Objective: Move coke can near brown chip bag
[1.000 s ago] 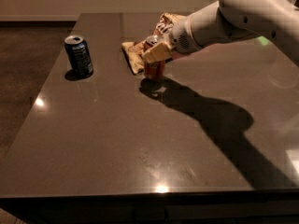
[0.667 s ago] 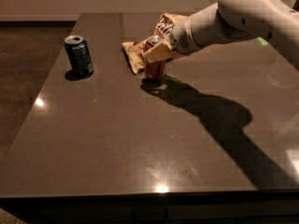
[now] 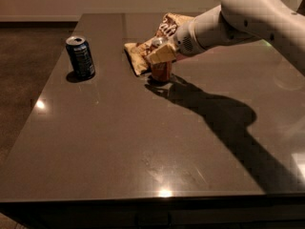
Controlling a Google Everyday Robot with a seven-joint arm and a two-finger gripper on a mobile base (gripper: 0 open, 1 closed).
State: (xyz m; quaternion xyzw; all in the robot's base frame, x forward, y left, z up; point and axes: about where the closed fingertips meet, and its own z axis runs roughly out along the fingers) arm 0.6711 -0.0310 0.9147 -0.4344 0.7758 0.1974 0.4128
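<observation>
The coke can [image 3: 161,72], small and red-brown, stands upright on the dark table right against the front edge of the brown chip bag [image 3: 146,48], which lies flat behind it. My gripper [image 3: 161,56] comes in from the right on a white arm and sits over the top of the coke can, with a tan finger [image 3: 160,54] covering the can's upper part. The can's base rests on the table.
A dark blue can [image 3: 80,57] stands upright at the left of the table [image 3: 119,142], well apart from the bag. The table's left and front edges drop to the floor. My arm casts a long shadow across the right half.
</observation>
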